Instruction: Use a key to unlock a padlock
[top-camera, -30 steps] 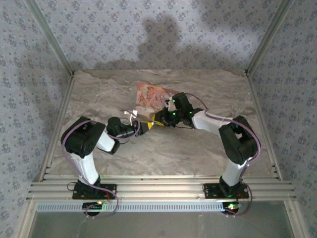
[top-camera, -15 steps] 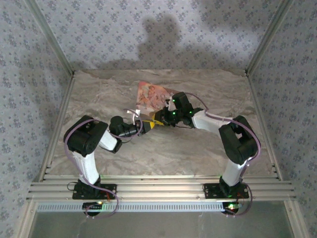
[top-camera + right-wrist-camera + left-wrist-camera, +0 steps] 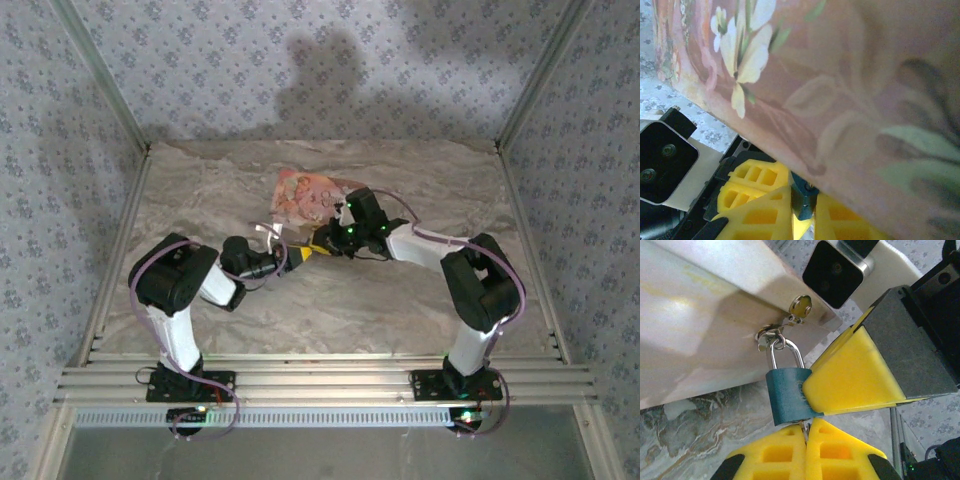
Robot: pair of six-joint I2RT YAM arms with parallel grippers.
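Left arm (image 3: pixel 180 290) and right arm (image 3: pixel 470 285) were elbowed outward, forearms angled inward, both wrists low. Left claw (image 3: pixel 806 432) was closed, pinching the key (image 3: pixel 804 427). Right claw (image 3: pixel 802 207) was clamped on the padlock (image 3: pixel 787 395), tip to tip with the left.

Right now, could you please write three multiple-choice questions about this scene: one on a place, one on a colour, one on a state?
1. Where does the padlock hang?
A) from the clasp on the box
B) flat on the table
C) from a wall hook

2. What colour is the padlock's body?
A) red
B) blue
C) black

3. How is its shackle?
A) swung open
B) taken off
C) closed into the body

Answers:
1 A, the shackle passes through the clasp.
2 B, the body is blue between the yellow fingers of the right gripper.
3 C, both legs enter the body, while the left gripper holds the key underneath.
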